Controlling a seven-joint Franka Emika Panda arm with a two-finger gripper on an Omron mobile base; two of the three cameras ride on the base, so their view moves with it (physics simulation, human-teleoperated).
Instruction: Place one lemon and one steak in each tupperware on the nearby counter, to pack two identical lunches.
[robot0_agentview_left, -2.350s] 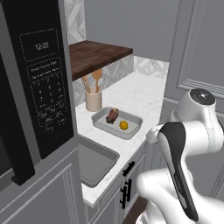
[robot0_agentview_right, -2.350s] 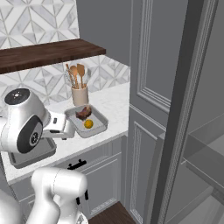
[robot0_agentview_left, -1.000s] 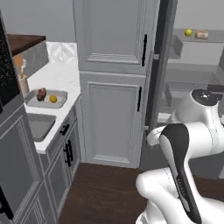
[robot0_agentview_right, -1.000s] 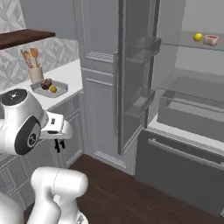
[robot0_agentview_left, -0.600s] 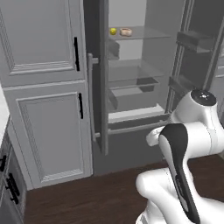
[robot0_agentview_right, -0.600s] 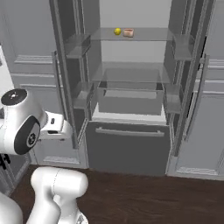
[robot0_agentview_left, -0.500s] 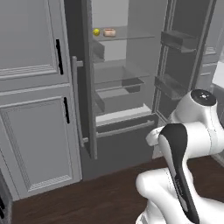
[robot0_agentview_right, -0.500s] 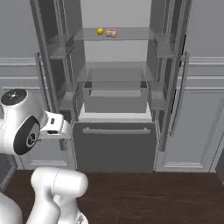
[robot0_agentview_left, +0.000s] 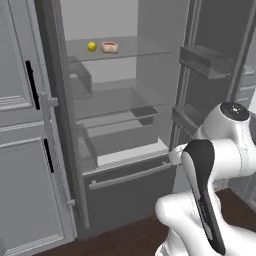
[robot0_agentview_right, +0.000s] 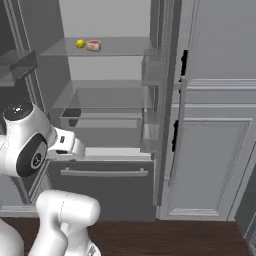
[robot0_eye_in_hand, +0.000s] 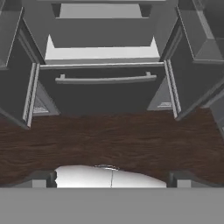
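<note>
A yellow lemon (robot0_agentview_left: 92, 46) and a pink steak (robot0_agentview_left: 109, 47) lie side by side on the upper glass shelf of the open fridge. The right base view has the lemon (robot0_agentview_right: 80, 43) to the left of the steak (robot0_agentview_right: 93, 45). My arm is folded low in front of the fridge, far below that shelf. In the hand view my gripper (robot0_eye_in_hand: 111, 178) is open, its fingertips (robot0_eye_in_hand: 43, 178) spread wide with nothing between them, and it looks at the fridge's bottom drawer. The tupperware and the counter are out of view.
Both fridge doors (robot0_agentview_left: 215, 75) stand open, with bins on their inner sides. A bottom drawer with a bar handle (robot0_eye_in_hand: 105, 79) sits below the glass shelves. Tall grey cabinets (robot0_agentview_right: 210, 150) flank the fridge. Dark wooden floor (robot0_eye_in_hand: 109, 140) lies between me and the fridge.
The whole view has swung away from the counter and its tray to the open fridge, so the base has moved. The arm keeps its folded pose and the gripper stays open.
</note>
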